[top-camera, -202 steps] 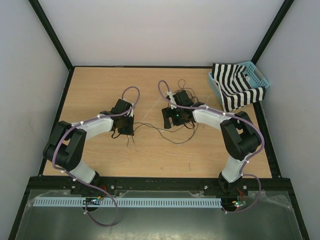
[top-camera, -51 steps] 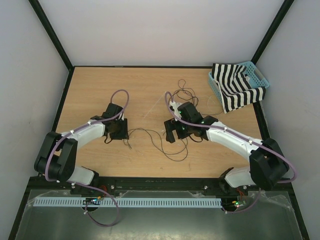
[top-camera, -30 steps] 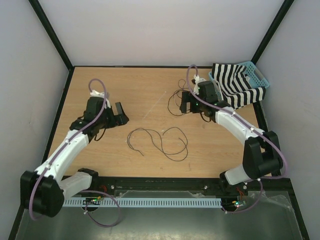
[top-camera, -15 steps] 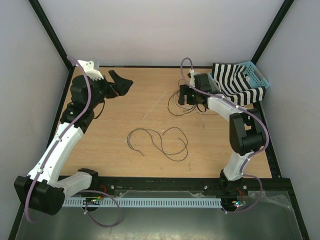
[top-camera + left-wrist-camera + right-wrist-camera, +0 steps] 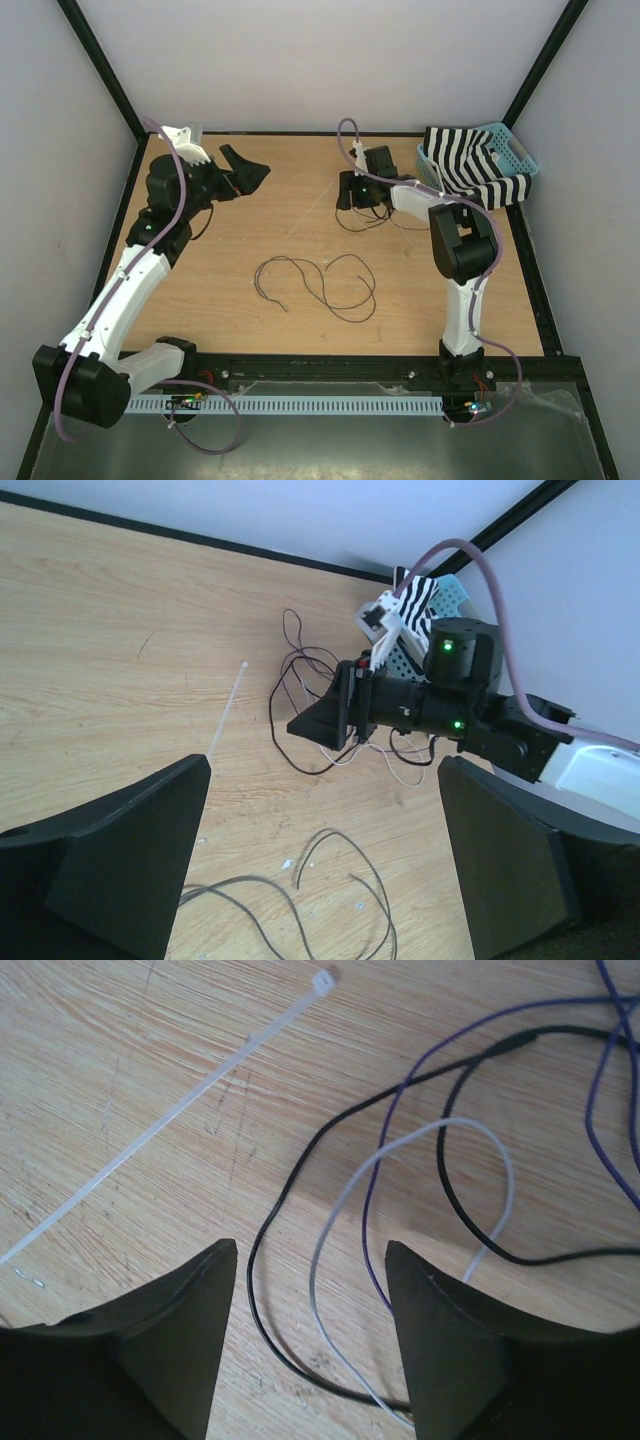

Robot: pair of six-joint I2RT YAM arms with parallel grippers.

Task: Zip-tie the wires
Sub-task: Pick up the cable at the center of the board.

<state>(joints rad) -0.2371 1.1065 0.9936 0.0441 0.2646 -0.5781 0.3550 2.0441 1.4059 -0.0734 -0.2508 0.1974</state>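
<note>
The wires lie in two groups. A loose dark loop [image 5: 320, 282] rests mid-table, also showing in the left wrist view [image 5: 330, 880]. A tangle [image 5: 375, 215] sits at the back. My right gripper [image 5: 346, 192] is low over that tangle. Its jaws stand open [image 5: 310, 1270], with a black strand [image 5: 262, 1250] and a white strand [image 5: 330, 1220] running between the fingertips and a purple one [image 5: 375, 1210] beside them. The zip tie [image 5: 170, 1110] lies flat and straight left of the tangle [image 5: 310, 212] [image 5: 225, 715]. My left gripper [image 5: 248, 172] hangs open and empty [image 5: 322, 770], raised at the far left.
A blue basket [image 5: 520, 152] holding a black-and-white striped cloth [image 5: 470, 175] stands in the back right corner, just right of the right arm. Black frame rails border the wooden table [image 5: 200, 280].
My left arm has lifted and swung to the far left corner, its gripper now wide open. My right gripper has slid toward the rear, over the back tangle, its jaws narrowing.
</note>
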